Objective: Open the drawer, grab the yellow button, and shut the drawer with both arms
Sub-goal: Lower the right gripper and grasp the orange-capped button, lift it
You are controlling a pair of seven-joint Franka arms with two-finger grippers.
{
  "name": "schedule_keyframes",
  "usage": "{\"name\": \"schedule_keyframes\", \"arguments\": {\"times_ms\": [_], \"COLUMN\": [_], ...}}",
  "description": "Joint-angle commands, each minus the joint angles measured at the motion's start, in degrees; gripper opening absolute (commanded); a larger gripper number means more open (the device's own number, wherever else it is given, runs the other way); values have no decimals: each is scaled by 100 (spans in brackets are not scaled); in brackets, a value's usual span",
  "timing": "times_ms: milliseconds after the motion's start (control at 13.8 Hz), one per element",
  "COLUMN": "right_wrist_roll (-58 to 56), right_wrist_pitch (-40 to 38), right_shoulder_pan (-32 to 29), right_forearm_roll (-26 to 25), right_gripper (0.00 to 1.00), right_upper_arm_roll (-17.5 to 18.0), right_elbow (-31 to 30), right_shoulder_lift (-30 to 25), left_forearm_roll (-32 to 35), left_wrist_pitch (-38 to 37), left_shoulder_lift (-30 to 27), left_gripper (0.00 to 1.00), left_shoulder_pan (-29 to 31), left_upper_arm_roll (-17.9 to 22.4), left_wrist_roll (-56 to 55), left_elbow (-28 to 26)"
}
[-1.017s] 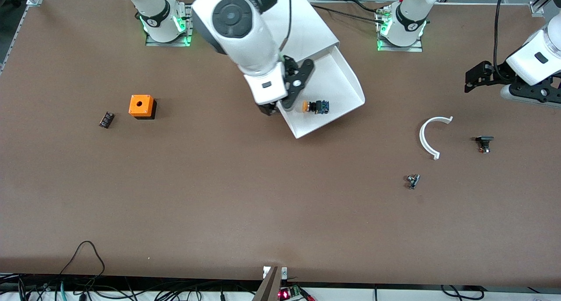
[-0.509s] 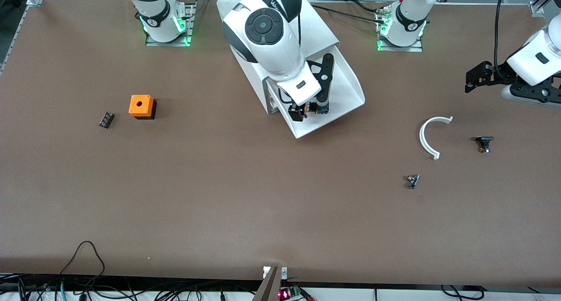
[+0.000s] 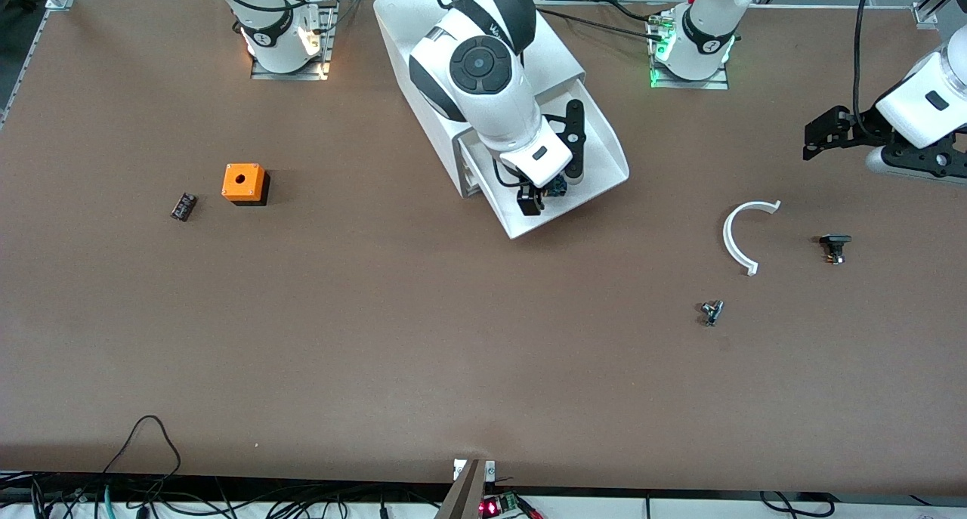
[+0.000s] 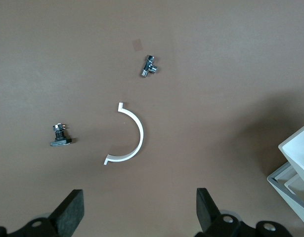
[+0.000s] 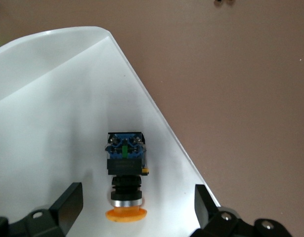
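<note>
1. The desk carried the white cabinet, set between the 2 arm bases so either arm could reach it.
2. The drawer stood pulled out, which left its tray open from above for the pick.
3. The right tool hung low over the drawer with its fingers spread, 1 on each side of the button, apparently lining up a grasp.
4. The left tool waited, fingers spread and empty, over the desk's left-arm end, likely kept clear until closing.
5. The button lay on its side in the drawer, directly under the right tool, not yet pinched.
</note>
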Motion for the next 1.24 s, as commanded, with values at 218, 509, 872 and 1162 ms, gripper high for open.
{"name": "schedule_keyframes", "arguments": {"times_ms": [218, 509, 872, 1162], "right_wrist_roll": [-68, -191, -191, -182], "right_wrist_pitch": [-92, -250, -259, -409], "right_shoulder_pan": [230, 256, 396, 510], "right_forearm_roll": [-88, -185, -176, -167], "right_gripper": [100, 100, 93, 59], "right_upper_arm_roll": [-159, -150, -255, -343], "right_elbow": [228, 202, 184, 158], "right_shoulder_lift": [196, 205, 284, 275], "left_forearm_roll": [96, 104, 95, 87], "left_wrist_pitch": [-96, -96, -96, -105], "left_shoulder_lift": [89, 177, 203, 230], "left_gripper": [100, 100, 100, 100], "left_shoulder_pan": [-4, -4, 5, 14], "left_upper_arm_roll": [-14, -14, -14, -6], "left_wrist_roll": [52, 43, 43, 43], "left_elbow": [119, 119, 119, 119]}}
